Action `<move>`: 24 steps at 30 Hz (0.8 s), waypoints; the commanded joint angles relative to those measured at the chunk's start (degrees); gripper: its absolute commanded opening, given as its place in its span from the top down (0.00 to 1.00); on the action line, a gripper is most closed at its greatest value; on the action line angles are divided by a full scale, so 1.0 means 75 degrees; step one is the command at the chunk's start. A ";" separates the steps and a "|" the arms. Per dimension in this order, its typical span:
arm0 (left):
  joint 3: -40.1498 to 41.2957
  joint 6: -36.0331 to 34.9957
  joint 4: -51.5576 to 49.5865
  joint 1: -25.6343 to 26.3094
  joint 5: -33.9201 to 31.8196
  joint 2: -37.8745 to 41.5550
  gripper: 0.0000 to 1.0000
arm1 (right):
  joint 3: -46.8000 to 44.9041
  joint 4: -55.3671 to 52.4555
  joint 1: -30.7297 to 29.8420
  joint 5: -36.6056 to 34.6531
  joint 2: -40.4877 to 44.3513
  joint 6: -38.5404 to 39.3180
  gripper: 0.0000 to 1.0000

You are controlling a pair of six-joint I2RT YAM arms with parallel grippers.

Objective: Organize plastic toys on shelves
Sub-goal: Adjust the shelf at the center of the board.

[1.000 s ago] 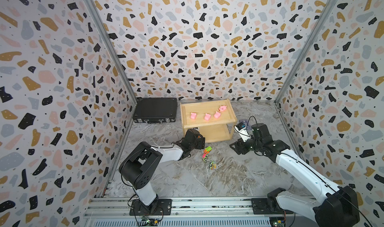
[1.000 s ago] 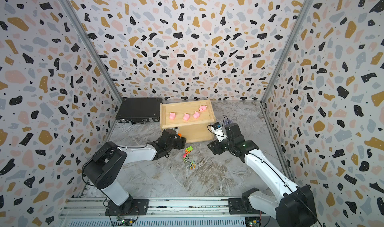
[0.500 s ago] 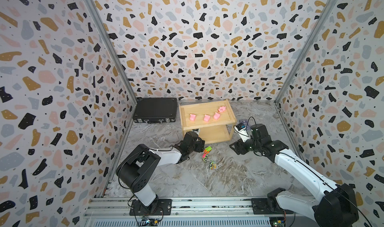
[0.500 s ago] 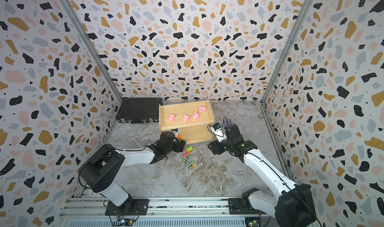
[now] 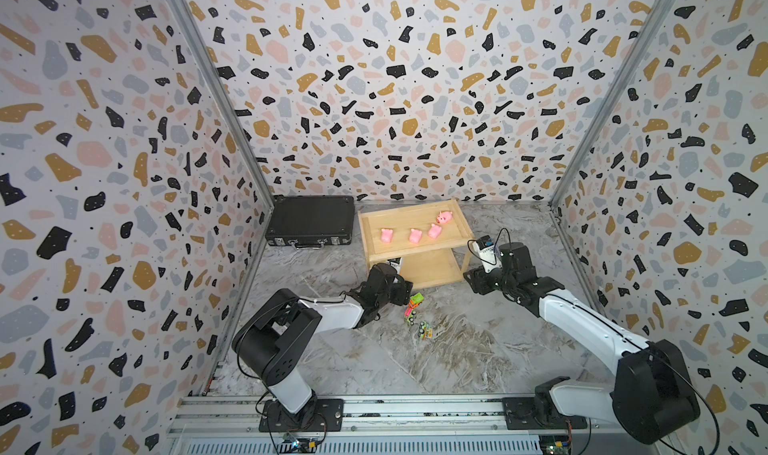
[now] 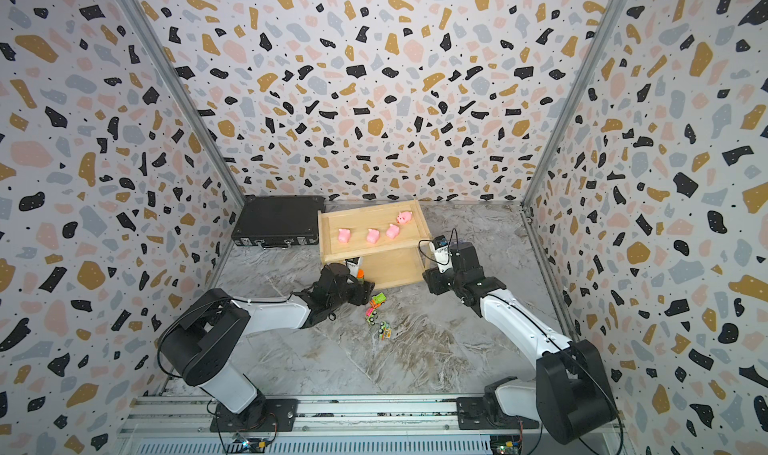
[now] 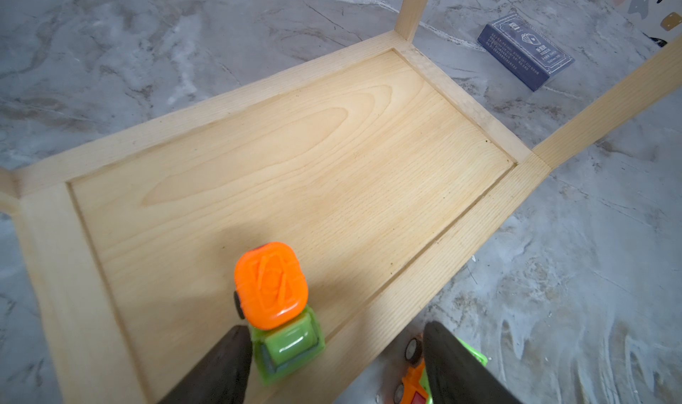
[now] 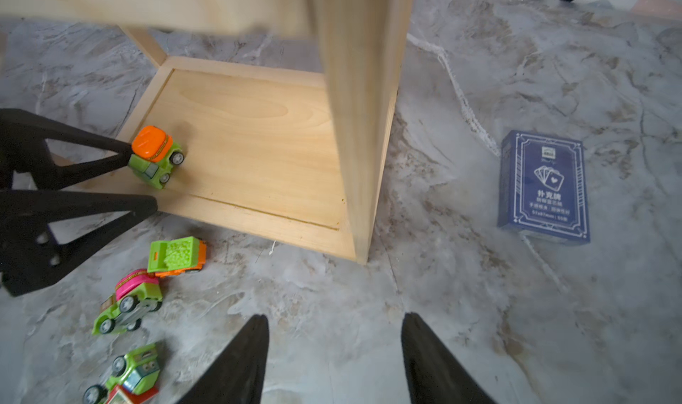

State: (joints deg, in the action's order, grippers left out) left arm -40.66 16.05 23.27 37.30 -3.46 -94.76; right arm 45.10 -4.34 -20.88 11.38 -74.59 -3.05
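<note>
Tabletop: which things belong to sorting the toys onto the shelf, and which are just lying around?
Belongs to the job: wooden shelf, four pink pigs on its top tier, orange-topped truck on its lower tier, three toy cars loose beside it.
Just lying about: black case, blue card box.

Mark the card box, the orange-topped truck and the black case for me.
card box [image 8: 542,186]: right wrist view, on its printed blue face.
orange-topped truck [image 7: 271,284]: left wrist view, on its orange top.
black case [image 5: 311,218]: in a top view, on its lid.
</note>
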 commanded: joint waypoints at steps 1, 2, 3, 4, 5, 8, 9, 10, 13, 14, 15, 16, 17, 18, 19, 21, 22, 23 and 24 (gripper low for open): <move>-0.0279 -0.0112 0.0578 0.0031 -0.0008 -0.0054 0.23 | -0.0008 0.1272 0.0053 0.0505 -0.0245 0.0552 0.41; -0.0290 -0.0113 0.0583 0.0031 0.0003 -0.0060 0.23 | -0.0023 0.1468 0.0060 0.0504 -0.0327 0.0602 0.42; -0.0303 -0.0125 0.0579 0.0031 0.0003 -0.0074 0.23 | -0.0003 0.1613 0.0083 0.0541 -0.0441 0.0640 0.42; -0.0300 -0.0125 0.0582 0.0028 0.0014 -0.0079 0.23 | 0.0027 0.1762 0.0099 0.0545 -0.0550 0.0662 0.43; -0.0314 -0.0125 0.0575 0.0031 0.0028 -0.0080 0.23 | 0.0053 0.1886 0.0112 0.0508 -0.0645 0.0654 0.45; -0.0316 -0.0158 0.0566 0.0027 0.0040 -0.0085 0.23 | 0.0169 0.2230 0.0136 0.0101 -0.0948 0.0490 0.52; -0.0320 -0.0160 0.0569 0.0037 0.0040 -0.0080 0.23 | 0.0173 0.2324 0.0148 -0.0088 -0.1031 0.0427 0.52; -0.0328 -0.0171 0.0550 0.0021 0.0040 -0.0086 0.23 | 0.0175 0.2404 0.0158 -0.0217 -0.1089 0.0369 0.50; -0.0329 -0.0182 0.0496 0.0034 0.0019 -0.0054 0.24 | 0.0050 0.2760 0.0200 -0.0466 -0.1109 0.0256 0.46; -0.0330 -0.0173 0.0493 0.0025 -0.0004 -0.0035 0.24 | 0.0013 0.2803 0.0215 -0.0504 -0.1086 0.0211 0.44; -0.0327 -0.0181 0.0466 0.0030 -0.0024 -0.0023 0.24 | -0.0010 0.2800 0.0247 -0.0537 -0.1043 0.0169 0.42; -0.0338 -0.0183 0.0432 0.0031 -0.0047 -0.0010 0.23 | -0.0072 0.2856 0.0281 -0.0548 -0.0997 0.0124 0.40; -0.0341 -0.0181 0.0408 0.0031 -0.0062 0.0017 0.23 | -0.0152 0.3042 0.0326 -0.0422 -0.0961 0.0093 0.38; -0.0326 -0.0183 0.0407 0.0020 -0.0060 0.0034 0.23 | -0.0231 0.3271 0.0385 -0.0185 -0.0954 0.0090 0.37; -0.0330 -0.0201 0.0399 0.0031 -0.0054 0.0057 0.23 | -0.0236 0.3397 0.0419 0.0060 -0.0982 0.0101 0.37; -0.0332 -0.0251 0.0355 0.0031 -0.0004 0.0111 0.23 | -0.0044 0.3447 0.0463 0.0509 -0.1168 0.0216 0.36; -0.0325 -0.0263 0.0324 0.0031 -0.0007 0.0138 0.23 | 0.0104 0.3368 0.0470 0.0651 -0.1274 0.0274 0.37; -0.0330 -0.0299 0.0317 0.0021 0.0002 0.0176 0.23 | 0.0251 0.3301 0.0476 0.0718 -0.1406 0.0335 0.38; -0.0329 -0.0325 0.0300 0.0028 0.0012 0.0204 0.23 | 0.0361 0.3331 0.0476 0.0727 -0.1525 0.0336 0.39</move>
State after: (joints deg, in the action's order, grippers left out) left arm -41.01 15.51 23.09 37.30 -3.44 -95.37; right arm 44.77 18.76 -17.41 13.39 -84.66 -1.04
